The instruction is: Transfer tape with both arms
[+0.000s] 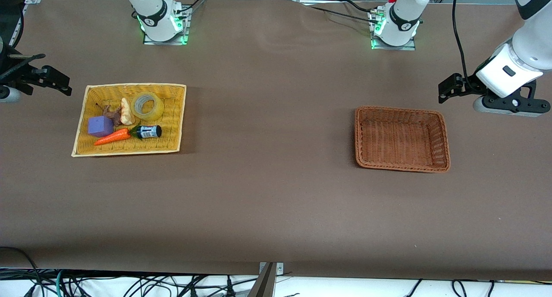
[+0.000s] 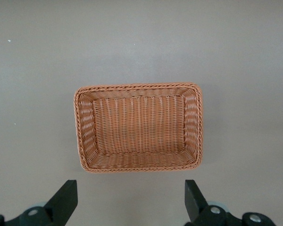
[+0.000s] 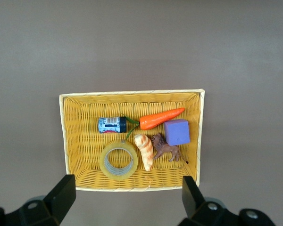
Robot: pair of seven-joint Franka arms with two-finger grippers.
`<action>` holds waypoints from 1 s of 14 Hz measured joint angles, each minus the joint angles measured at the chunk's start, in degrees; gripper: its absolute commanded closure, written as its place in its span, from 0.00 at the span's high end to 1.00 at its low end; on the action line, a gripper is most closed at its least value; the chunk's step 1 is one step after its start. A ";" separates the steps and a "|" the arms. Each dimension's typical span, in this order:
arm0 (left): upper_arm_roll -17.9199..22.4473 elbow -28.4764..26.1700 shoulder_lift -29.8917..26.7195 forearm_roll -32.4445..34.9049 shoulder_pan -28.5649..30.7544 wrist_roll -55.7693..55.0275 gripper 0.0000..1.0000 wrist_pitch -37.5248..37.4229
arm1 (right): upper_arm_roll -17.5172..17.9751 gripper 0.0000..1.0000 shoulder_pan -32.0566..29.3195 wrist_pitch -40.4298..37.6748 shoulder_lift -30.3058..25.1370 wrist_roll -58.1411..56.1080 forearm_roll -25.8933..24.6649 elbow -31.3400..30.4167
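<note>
The tape, a yellowish clear ring, lies flat in the yellow basket in the half farthest from the front camera. It also shows in the right wrist view. My right gripper is open and empty in the air, over the table beside the yellow basket at the right arm's end; its open jaws show in the right wrist view. My left gripper is open and empty in the air, over the table beside the brown basket at the left arm's end; it also shows in the left wrist view.
The yellow basket also holds a small dark bottle, a toy carrot, a purple cube, a brown toy animal and a pale shell-like piece. The brown basket holds nothing.
</note>
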 measured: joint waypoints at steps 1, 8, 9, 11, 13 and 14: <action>0.02 0.00 0.01 0.32 0.00 0.00 1.00 0.00 | 0.00 1.00 0.00 0.00 0.00 0.01 0.00 0.00; 0.01 0.00 0.02 0.47 0.00 0.00 1.00 0.00 | -0.02 1.00 0.00 0.00 0.01 0.19 -0.06 0.00; 0.02 0.00 0.03 0.47 0.00 0.00 1.00 0.00 | -0.02 1.00 0.00 0.00 0.02 0.19 -0.23 0.00; 0.01 0.00 0.03 0.48 0.00 0.04 1.00 0.00 | -0.02 1.00 0.00 0.00 0.06 0.19 -0.83 0.00; -0.01 0.00 0.03 0.48 -0.04 0.05 1.00 0.00 | -0.02 1.00 0.00 0.00 0.06 0.19 -1.01 0.00; -0.05 0.00 0.03 0.48 -0.08 0.05 1.00 0.00 | -0.02 1.00 0.00 0.00 0.07 0.19 -1.03 0.00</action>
